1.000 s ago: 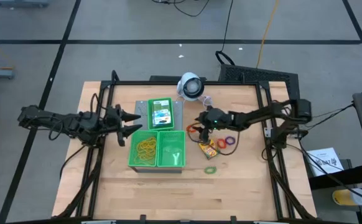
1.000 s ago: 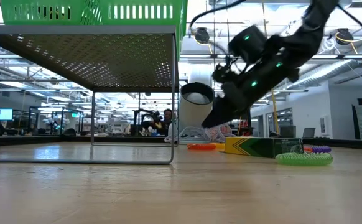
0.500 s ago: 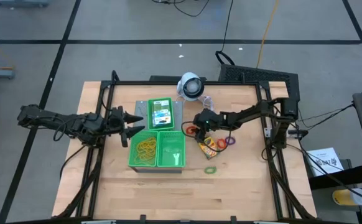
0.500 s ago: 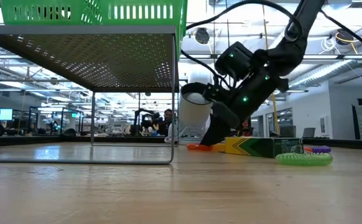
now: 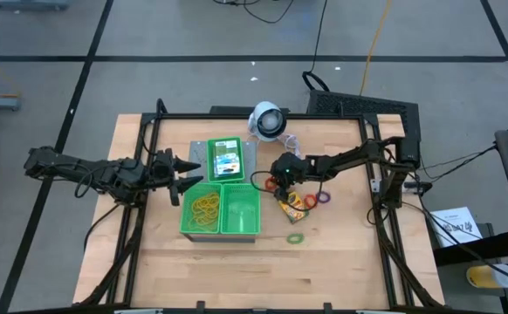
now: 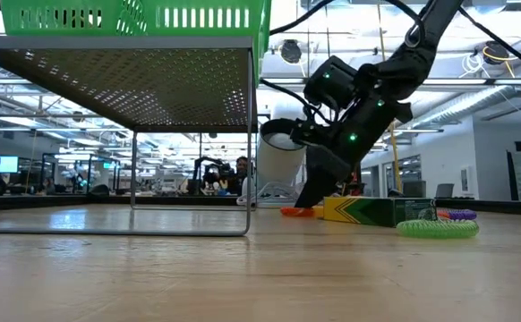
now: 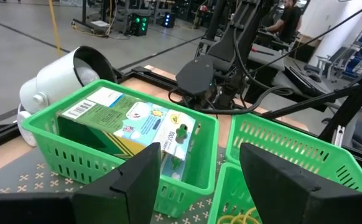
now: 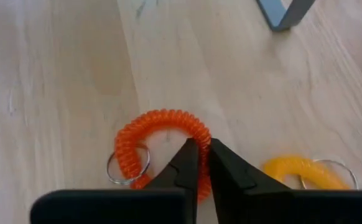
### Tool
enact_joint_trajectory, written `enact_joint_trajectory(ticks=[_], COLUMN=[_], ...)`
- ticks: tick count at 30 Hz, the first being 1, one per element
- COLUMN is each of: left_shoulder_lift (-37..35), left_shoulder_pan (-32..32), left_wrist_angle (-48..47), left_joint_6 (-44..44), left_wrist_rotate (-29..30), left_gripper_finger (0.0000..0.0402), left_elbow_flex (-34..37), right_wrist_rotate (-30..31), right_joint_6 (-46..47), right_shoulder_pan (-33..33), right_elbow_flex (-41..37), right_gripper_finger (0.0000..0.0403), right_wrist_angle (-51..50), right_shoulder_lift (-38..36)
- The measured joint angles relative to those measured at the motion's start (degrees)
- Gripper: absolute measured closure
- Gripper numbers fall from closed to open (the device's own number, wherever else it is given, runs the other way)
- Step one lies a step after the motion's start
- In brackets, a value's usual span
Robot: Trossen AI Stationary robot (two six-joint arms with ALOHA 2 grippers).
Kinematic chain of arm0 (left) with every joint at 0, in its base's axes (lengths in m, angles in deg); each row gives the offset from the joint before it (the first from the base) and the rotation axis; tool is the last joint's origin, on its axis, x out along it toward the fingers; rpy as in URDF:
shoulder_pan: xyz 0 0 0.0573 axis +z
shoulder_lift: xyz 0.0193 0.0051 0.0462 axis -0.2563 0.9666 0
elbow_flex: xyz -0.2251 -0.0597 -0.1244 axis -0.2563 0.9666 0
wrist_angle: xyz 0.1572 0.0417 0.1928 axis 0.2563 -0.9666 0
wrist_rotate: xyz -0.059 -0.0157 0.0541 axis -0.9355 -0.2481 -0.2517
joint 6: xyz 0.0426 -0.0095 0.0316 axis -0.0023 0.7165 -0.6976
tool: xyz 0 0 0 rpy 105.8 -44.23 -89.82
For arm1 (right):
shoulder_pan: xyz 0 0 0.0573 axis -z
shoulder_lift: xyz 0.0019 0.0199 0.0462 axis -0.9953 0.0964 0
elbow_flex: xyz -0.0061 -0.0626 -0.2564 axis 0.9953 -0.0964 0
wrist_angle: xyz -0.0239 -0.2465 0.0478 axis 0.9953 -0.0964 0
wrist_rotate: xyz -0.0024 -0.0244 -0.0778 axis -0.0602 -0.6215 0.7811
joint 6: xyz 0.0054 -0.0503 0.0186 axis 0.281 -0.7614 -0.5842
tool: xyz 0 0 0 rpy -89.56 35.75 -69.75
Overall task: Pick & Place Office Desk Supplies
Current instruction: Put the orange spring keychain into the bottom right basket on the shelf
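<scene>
Orange coil loop [image 8: 162, 134] on bare wood, frame centre in high view, just right of green trays [image 5: 222, 209]. Right gripper [image 8: 199, 163] closed on loop's near edge. Left gripper [image 5: 187, 174] open, idle at left. Risk: thin pinch slipping on lift; attached metal ring [image 8: 127, 169] snagging on neighbouring yellow coil [image 8: 296, 172].

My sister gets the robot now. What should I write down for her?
Right gripper: shut on the orange coil loop, low on the table just right of the green trays.
Left gripper: open, holding nothing, waiting left of the trays.
Done: one crayon box in the back tray, tan-yellow bands in the front-left compartment.
Left: lift the orange loop into a tray; then the crayon box, yellow loop, purple loop and green loop on the table.
</scene>
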Motion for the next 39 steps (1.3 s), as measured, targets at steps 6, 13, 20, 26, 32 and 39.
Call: enact_joint_trajectory(ticks=[6, 13, 20, 26, 32, 39], left_shoulder_lift=[0.0, 0.3, 0.5, 0.4, 0.4, 0.4], left_shoulder_pan=[0.0, 0.1, 0.3, 0.3, 0.3, 0.3], left_wrist_angle=[0.1, 1.1, 1.7, 2.5, 2.9, 3.1], left_joint_6=[0.6, -0.3, -0.9, -1.7, -1.6, -0.4], left_wrist_rotate=[0.0, 1.3, 2.2, 2.4, 2.4, 2.4], left_gripper_finger=[0.0172, 0.0172, 0.0172, 0.0172, 0.0172, 0.0172], left_elbow_flex=[0.0, 0.0, 0.0, 0.0, 0.0, 0.0], right_wrist_rotate=[0.1, 0.0, -3.5, -13.6, -13.4, -13.3], right_joint_6=[-3.1, -6.3, -6.5, -3.6, -4.0, -3.8], right_shoulder_pan=[-0.5, -1.8, -5.9, -12.0, -16.9, -16.7], right_elbow_flex=[-0.4, -0.8, -3.4, -6.2, -6.4, -6.3], right_gripper_finger=[0.0393, 0.0398, 0.0399, 0.0399, 0.0399, 0.0399], right_wrist_angle=[-1.7, 0.3, 0.7, 9.8, 23.1, 33.7], right_shoulder_lift=[-7.4, -21.3, -31.4, -32.2, -27.8, -22.3])
